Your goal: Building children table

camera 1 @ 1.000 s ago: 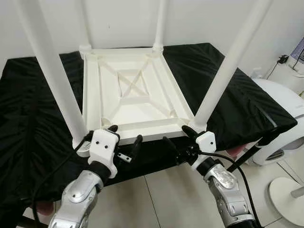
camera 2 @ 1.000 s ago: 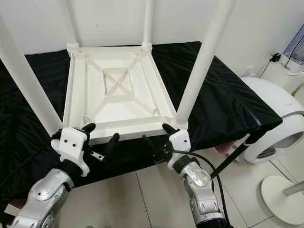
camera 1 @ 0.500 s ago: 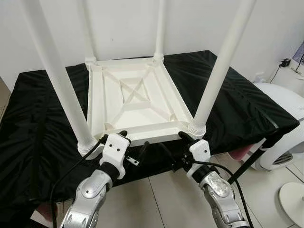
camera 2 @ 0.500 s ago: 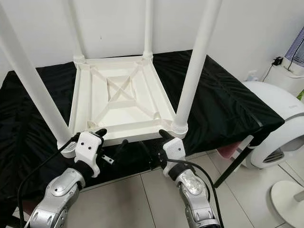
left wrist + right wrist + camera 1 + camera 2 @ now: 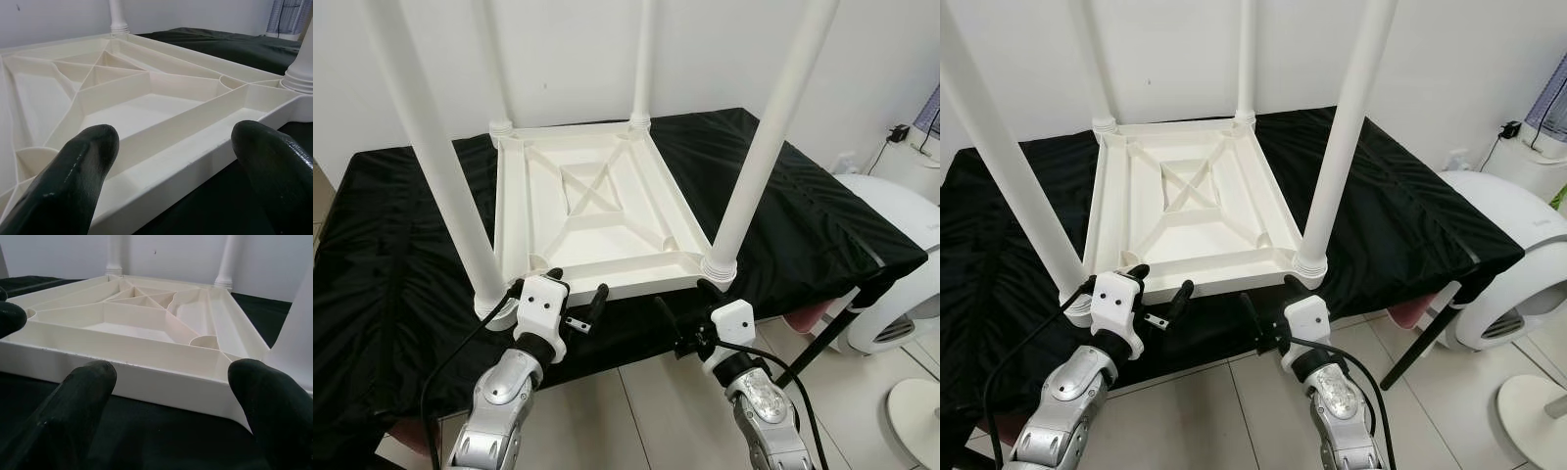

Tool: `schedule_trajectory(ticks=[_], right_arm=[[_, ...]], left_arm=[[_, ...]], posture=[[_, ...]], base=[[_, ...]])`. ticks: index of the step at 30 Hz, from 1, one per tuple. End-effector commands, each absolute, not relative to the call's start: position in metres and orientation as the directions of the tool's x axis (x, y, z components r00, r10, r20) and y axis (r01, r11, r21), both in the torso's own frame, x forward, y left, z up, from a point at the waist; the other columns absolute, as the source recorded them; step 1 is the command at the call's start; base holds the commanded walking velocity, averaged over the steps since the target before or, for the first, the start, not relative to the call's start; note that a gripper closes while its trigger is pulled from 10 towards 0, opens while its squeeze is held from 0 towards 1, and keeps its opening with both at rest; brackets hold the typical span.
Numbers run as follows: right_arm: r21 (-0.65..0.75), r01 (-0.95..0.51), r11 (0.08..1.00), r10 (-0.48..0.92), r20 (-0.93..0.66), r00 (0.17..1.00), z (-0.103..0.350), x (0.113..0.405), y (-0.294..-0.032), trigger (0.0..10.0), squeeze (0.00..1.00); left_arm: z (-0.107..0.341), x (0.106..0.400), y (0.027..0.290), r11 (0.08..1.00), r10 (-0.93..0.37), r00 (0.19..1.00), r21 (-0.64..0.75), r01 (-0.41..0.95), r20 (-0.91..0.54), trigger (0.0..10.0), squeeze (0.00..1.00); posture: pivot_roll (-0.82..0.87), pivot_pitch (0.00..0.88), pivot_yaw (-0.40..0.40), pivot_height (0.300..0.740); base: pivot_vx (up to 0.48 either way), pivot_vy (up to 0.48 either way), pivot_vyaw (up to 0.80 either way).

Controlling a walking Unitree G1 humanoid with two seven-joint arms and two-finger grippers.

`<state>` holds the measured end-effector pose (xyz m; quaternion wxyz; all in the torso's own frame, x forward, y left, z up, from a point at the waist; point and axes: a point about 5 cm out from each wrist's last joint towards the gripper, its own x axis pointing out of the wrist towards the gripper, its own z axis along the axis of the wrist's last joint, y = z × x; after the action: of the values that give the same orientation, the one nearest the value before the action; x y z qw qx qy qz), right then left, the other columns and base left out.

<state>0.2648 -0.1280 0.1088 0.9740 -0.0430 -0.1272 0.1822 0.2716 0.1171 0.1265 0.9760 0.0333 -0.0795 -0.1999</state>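
Four legs stand up from the white children table [image 5: 597, 211], lying upside down on a black cloth [image 5: 391, 255]. Left gripper [image 5: 576, 294] and right gripper [image 5: 683, 299] are at its near edge, fingers wide apart, w/ nothing held.

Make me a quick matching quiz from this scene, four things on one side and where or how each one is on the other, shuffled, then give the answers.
Things:
1. white table
2. black cloth
3. left gripper
4. right gripper

States:
A. open, by the near edge, close to the table's near right leg
B. upside down, legs pointing up
C. spread under the table
D. open, by the near edge, close to the table's near left leg

Pairs: 1-B, 2-C, 3-D, 4-A
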Motion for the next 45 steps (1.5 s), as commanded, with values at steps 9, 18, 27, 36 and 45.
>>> schedule_trajectory(ticks=[9,18,27,36,45], right_arm=[[-0.129,-0.265,0.956,0.288,0.218,0.932,0.097,0.259,-0.137,10.0,0.00],[-0.127,-0.202,0.971,0.226,0.229,0.947,0.095,0.255,-0.145,10.0,0.00],[-0.127,-0.061,0.990,0.089,0.229,0.969,0.091,0.260,-0.165,10.0,0.00],[-0.131,-0.065,0.989,0.094,0.234,0.968,0.091,0.257,-0.164,10.0,0.00],[-0.138,-0.054,0.989,0.087,0.242,0.966,0.092,0.257,-0.167,10.0,0.00]], left_arm=[[0.114,0.259,0.138,0.980,-0.192,0.969,0.080,0.182,0.154,10.0,0.00],[0.112,0.252,0.150,0.991,-0.118,0.978,0.074,0.107,0.171,10.0,0.00],[0.107,0.256,0.175,1.000,0.007,0.988,0.021,-0.010,0.154,10.0,0.00],[0.105,0.254,0.181,0.999,-0.007,0.989,0.039,0.001,0.147,10.0,0.00],[0.109,0.254,0.169,0.996,-0.080,0.981,0.056,0.072,0.174,10.0,0.00]], posture=[[-0.07,0.035,0.037,0.740],[-0.07,0.016,0.044,0.740],[-0.06,0.004,0.047,0.740],[-0.07,0.013,0.044,0.740],[-0.08,0.022,0.047,0.740]], base=[[0.000,0.000,0.00],[0.000,0.000,0.00],[0.000,0.000,0.00],[0.000,0.000,0.00],[0.000,0.000,0.00]])
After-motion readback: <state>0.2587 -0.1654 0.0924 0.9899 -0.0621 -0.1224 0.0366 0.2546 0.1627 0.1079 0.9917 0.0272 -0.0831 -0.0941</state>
